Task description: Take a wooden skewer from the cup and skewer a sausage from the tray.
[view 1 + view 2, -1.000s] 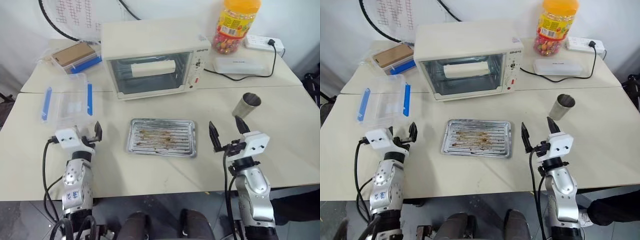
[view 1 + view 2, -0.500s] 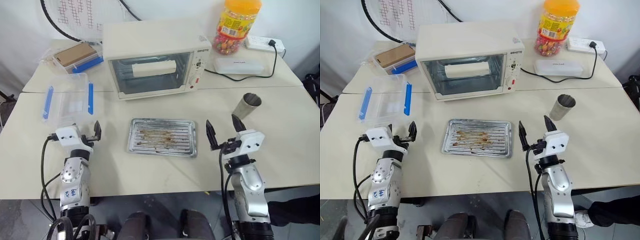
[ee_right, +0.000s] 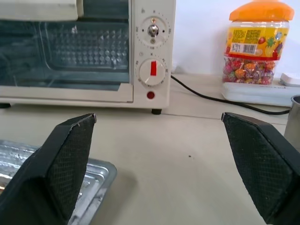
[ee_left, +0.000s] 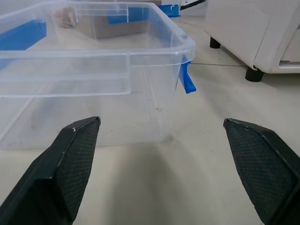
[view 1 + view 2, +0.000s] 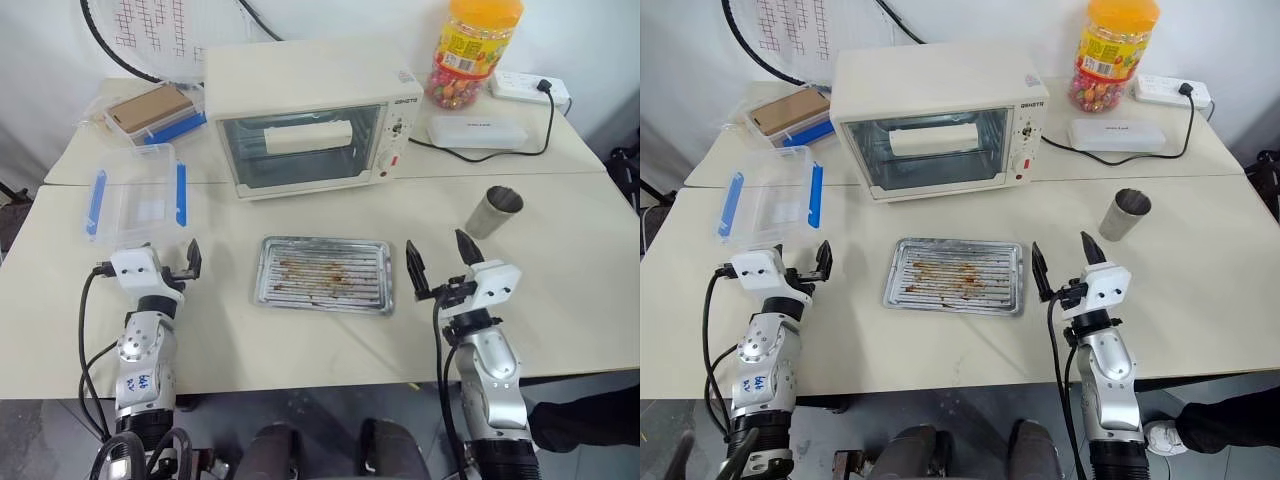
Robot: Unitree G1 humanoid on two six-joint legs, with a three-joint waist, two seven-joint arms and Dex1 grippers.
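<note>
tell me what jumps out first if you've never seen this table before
The cream toaster oven with a glass door dominates the back of the table, with a tall orange-lidded candy jar to its right. In front of the oven lies the shallow silvery metal baking tray, brown-stained and holding no sausage, flanked by the open left gripper and open right gripper. The small silvery metal cup stands beyond the right gripper.

Left gripper (image 5: pixel 170 263); right gripper (image 5: pixel 437 264); fingers apart

The right hand (image 3: pixel 157 164), spread wide, faces the toaster oven (image 3: pixel 89 49), apparently beside the tray (image 3: pixel 96 180).
</note>
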